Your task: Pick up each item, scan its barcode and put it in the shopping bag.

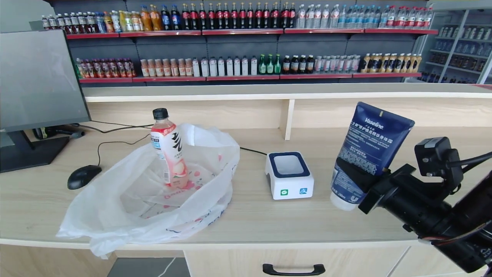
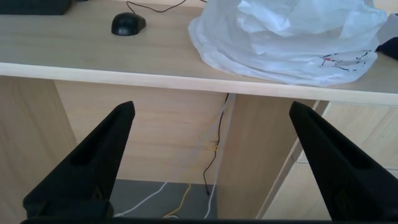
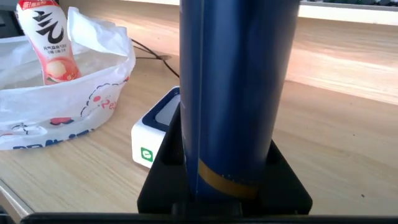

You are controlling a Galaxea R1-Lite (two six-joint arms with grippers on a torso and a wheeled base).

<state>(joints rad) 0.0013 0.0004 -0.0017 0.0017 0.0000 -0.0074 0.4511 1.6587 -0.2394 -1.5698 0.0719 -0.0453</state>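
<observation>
**Tube in my right pincer, scan not yet done**

Head view: my right pincer [image 1: 359,175] is clamped on the lower part of the blue tube [image 1: 371,146]. It holds the tube cap-down and tilted above the counter [image 1: 269,219], to the right of the scanner [image 1: 289,180]. Further left, the shopping bag [image 1: 215,154] lies open with a pink bottle [image 1: 169,150] standing in it.

Left wrist view: my left pincer [image 2: 211,162] is held level in front of the counter's front edge, fingers spread wide and holding nothing.

Right wrist view: the tube sits between my fingers, with the scanner beyond it.

I see three risks:
- **Slipping:** I grip near the cap, so the long upper part could swing or slide as I turn the tube.
- **No read:** if the barcode faces away from the scanner window, nothing will register.
- **Trouble at the bag:** the tube could topple the bottle or snag the limp rim.
</observation>
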